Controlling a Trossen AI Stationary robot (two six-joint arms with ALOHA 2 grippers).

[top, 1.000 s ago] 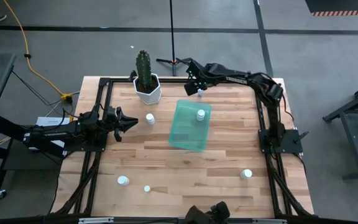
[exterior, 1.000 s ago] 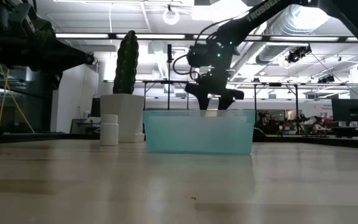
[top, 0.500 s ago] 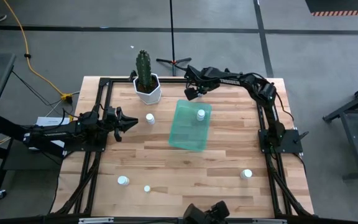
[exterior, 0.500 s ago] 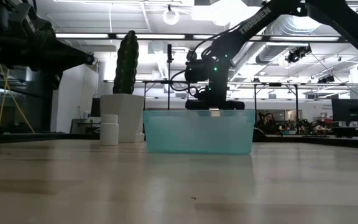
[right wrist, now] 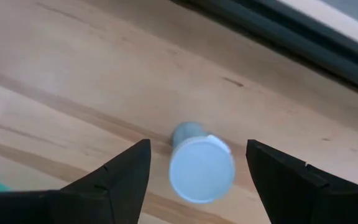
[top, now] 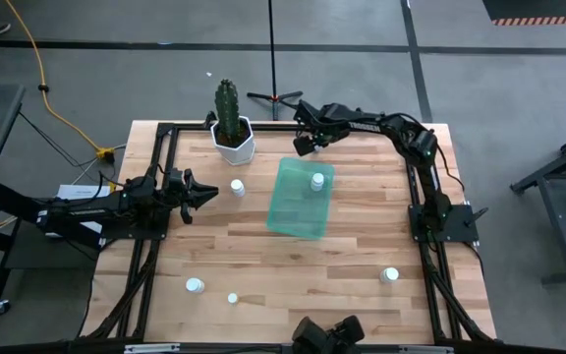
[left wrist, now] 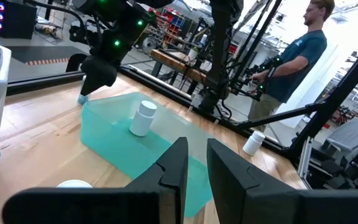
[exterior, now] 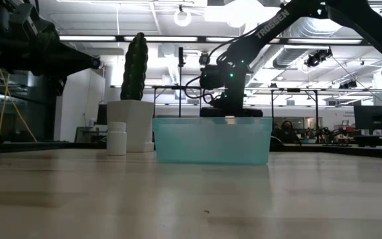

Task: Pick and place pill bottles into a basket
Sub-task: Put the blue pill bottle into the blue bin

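Note:
The teal-green basket lies mid-table with one white pill bottle standing in it. My right gripper is open just past the basket's far edge. Its fingers stand on either side of another upright bottle on the wood without touching it. My left gripper waits at the table's left, open by a narrow gap and empty. It points at a bottle standing close in front of it. Three more bottles stand near the front edge.
A white hexagonal pot with a cactus stands at the far left, close to the basket and the right gripper. A black frame rims the table. In the left wrist view, a person stands beyond the table.
My right gripper has gone down and a little toward the table's near-left, onto the bottle beyond the basket's far edge. Its fingers have sunk behind the basket's wall in the low view. It now covers the bottle in the high view.

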